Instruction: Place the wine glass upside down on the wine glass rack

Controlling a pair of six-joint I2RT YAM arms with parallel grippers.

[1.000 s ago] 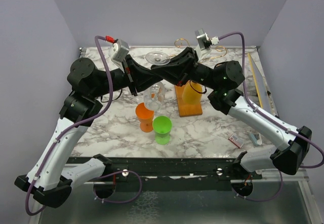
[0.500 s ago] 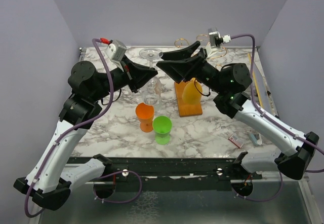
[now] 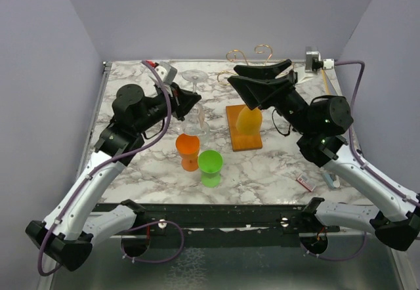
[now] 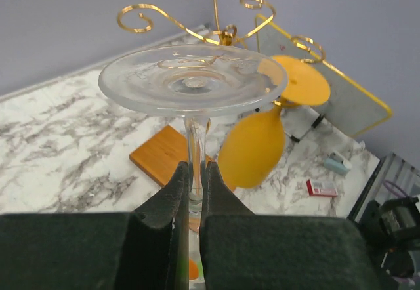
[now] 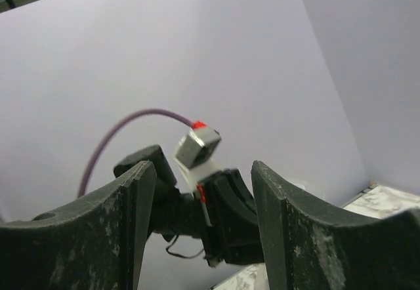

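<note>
One wine glass [image 4: 192,80], inverted, pinched by left gripper [image 4: 193,172]; right gripper [image 5: 203,168] spread. Carry step judged; rack [image 4: 228,35] ahead of claw to be reached.

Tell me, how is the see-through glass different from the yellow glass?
The see-through glass is clear; the yellow glass is solid-coloured. The see-through glass is pinched at its stem by the left gripper; the yellow glass hangs on the wine glass rack. The see-through glass's stem stands straight; the yellow glass leans. Both are upside down, foot on top.
</note>
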